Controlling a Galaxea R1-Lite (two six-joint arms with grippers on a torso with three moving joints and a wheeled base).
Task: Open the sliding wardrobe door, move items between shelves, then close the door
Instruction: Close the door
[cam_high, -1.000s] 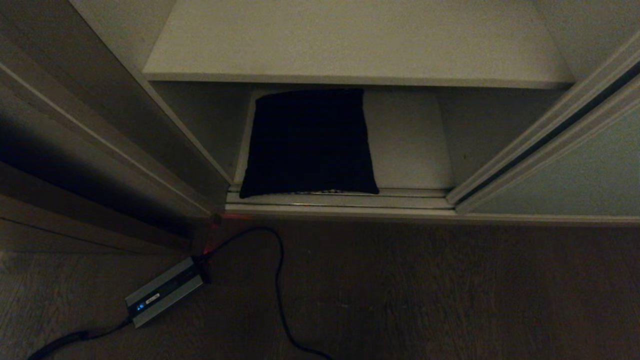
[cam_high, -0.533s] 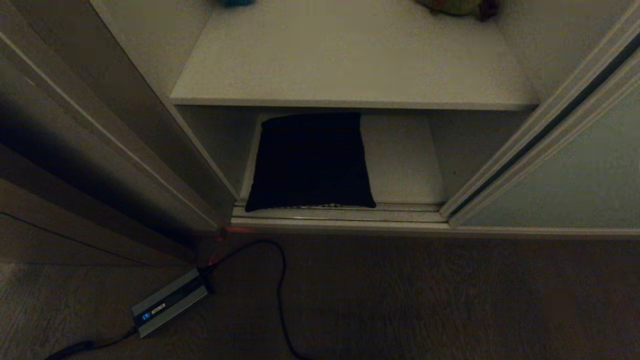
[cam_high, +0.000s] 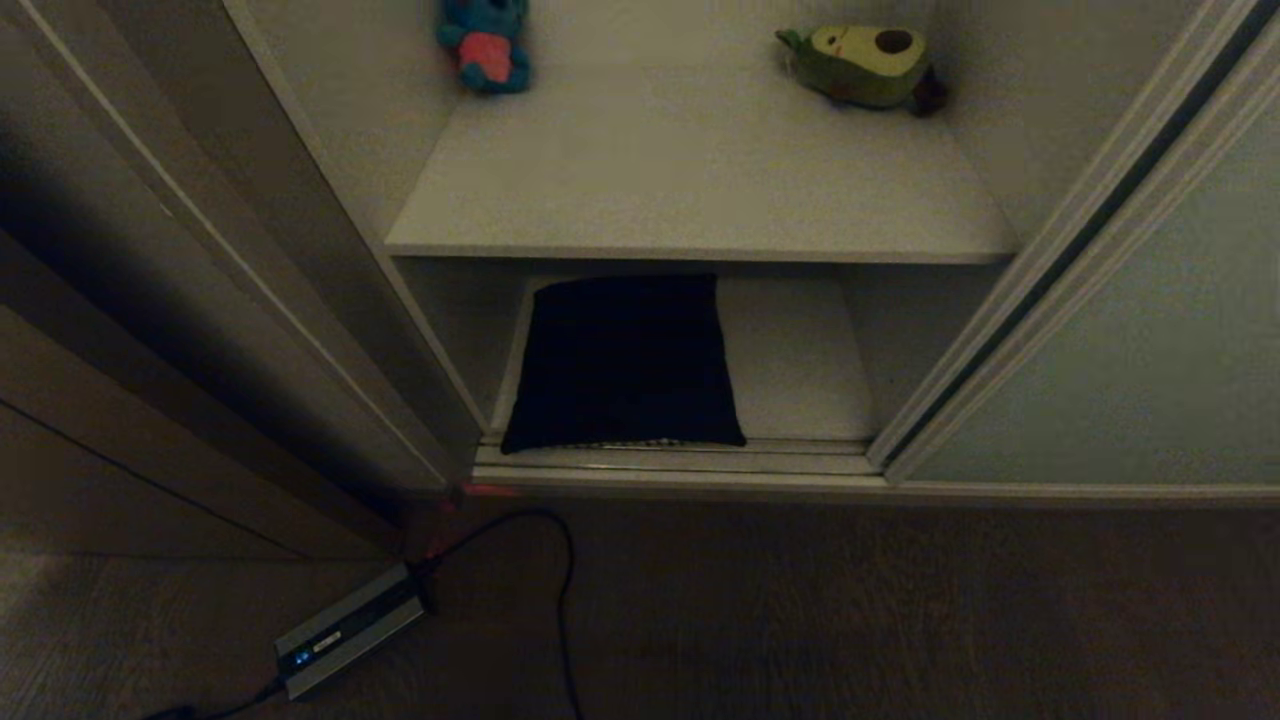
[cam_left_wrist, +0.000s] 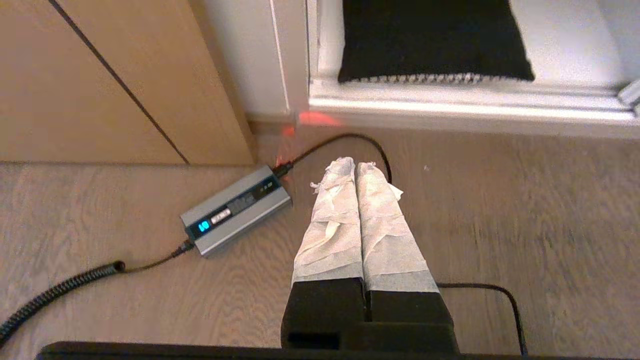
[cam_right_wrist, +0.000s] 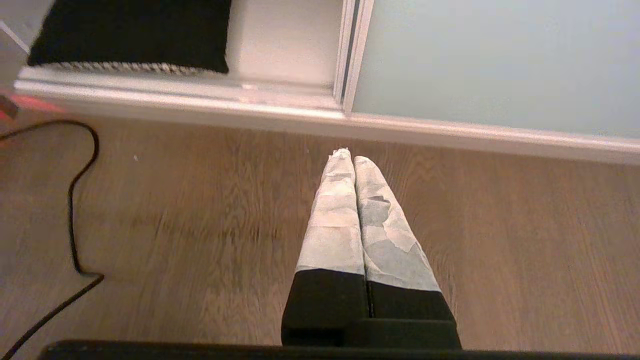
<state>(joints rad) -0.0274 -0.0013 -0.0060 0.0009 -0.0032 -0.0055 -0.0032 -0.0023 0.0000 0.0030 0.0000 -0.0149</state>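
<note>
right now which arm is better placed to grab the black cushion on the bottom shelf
Left, probably. The black cushion lies on the left side of the bottom shelf, nearer the left gripper. The right gripper hangs before the sliding door's edge. Both are shut, over the floor.

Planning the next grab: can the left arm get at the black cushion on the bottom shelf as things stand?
Probably yes. The sliding door stands aside, and the black cushion lies at the open front edge. The left gripper hangs shut over the floor, so it must open.
</note>
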